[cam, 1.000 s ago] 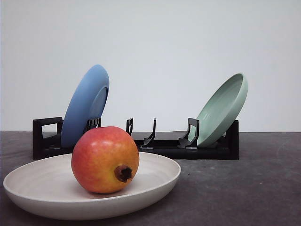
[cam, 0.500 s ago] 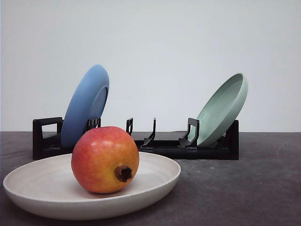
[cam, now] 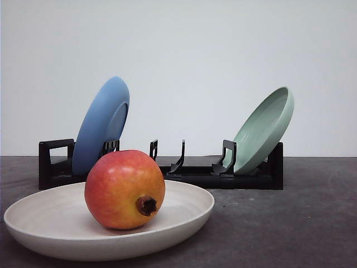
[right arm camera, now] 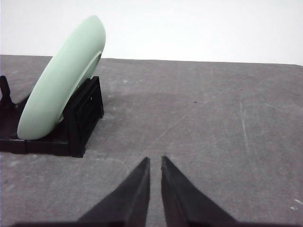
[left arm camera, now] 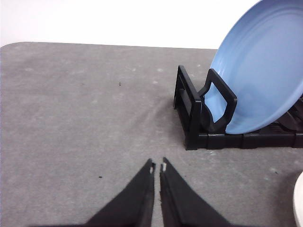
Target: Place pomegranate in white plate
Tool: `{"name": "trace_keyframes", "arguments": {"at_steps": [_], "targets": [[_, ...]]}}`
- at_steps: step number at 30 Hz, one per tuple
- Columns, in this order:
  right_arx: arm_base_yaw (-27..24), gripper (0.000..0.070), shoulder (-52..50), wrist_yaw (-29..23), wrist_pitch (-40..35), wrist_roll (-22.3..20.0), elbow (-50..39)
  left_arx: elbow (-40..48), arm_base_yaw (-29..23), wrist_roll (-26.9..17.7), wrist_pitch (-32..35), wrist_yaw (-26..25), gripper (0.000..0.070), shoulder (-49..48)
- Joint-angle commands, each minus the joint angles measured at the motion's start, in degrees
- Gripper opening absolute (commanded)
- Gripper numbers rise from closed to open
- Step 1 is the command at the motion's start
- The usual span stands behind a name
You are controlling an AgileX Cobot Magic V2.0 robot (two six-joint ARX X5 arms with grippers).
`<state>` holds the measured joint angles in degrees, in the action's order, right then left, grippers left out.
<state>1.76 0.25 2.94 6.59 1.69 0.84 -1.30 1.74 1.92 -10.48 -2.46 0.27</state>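
Note:
The pomegranate [cam: 124,188], red fading to orange-yellow with its brown crown facing forward, rests inside the white plate [cam: 184,215] at the near left of the table in the front view. A sliver of the white plate's rim [left arm camera: 299,201] shows in the left wrist view. My left gripper [left arm camera: 157,166] is shut and holds nothing, hovering over bare grey table beside the rack's end. My right gripper [right arm camera: 155,161] is shut too, with nothing in it, over bare table beside the pale green plate.
A black dish rack [cam: 184,170] stands across the back of the table. A blue plate [cam: 102,124] leans in its left end and a pale green plate [cam: 264,128] in its right end. The grey tabletop [cam: 290,223] lies open to the right of the white plate.

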Motion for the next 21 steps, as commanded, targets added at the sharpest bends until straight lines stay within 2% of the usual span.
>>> {"name": "trace_keyframes", "arguments": {"at_steps": [1, 21], "targets": [[-0.1, 0.0042, 0.0, 0.0, -0.6, -0.3, -0.3, 0.6, 0.0, -0.8, -0.2, 0.1, 0.0, -0.1], [-0.1, 0.0042, 0.0, 0.0, -0.6, -0.3, -0.3, 0.6, 0.0, -0.8, -0.2, 0.1, 0.0, -0.1]]}}
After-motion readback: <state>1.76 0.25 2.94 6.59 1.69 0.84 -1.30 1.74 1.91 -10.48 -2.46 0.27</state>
